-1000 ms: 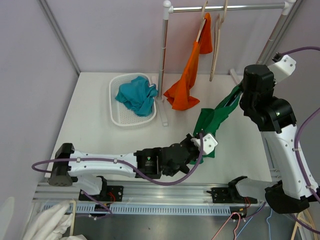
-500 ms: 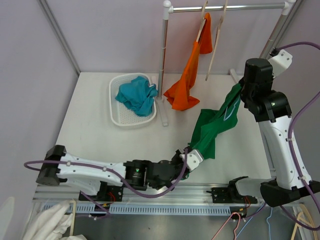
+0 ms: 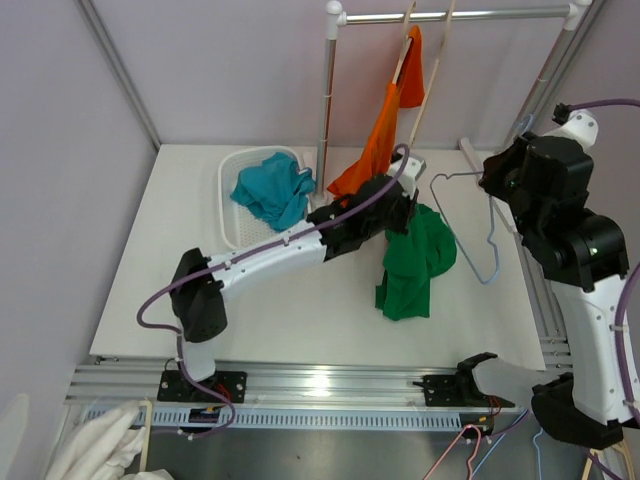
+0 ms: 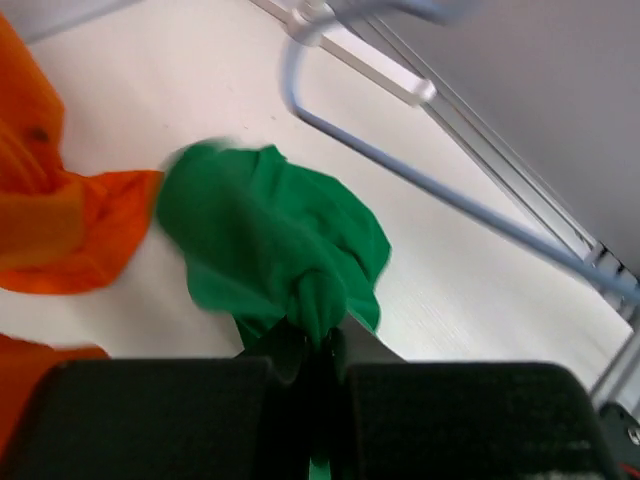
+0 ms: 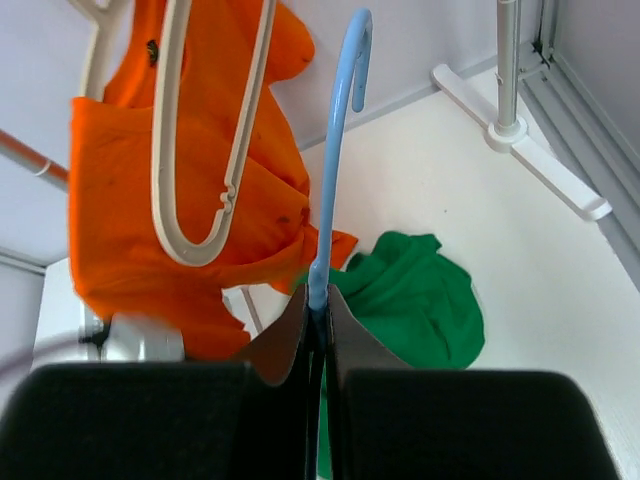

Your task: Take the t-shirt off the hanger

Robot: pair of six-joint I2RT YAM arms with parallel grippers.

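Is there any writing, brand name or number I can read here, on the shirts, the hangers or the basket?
No readable text in any view.
The green t-shirt, blue hanger and basket look plain.
A dark speck near the top of the orange shirt is too small to read, if it is print at all.

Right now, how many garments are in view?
3: the green t-shirt held by the left gripper, a teal garment in the white basket, an orange garment hanging on the rail. White cloth at the near-left corner may be another.
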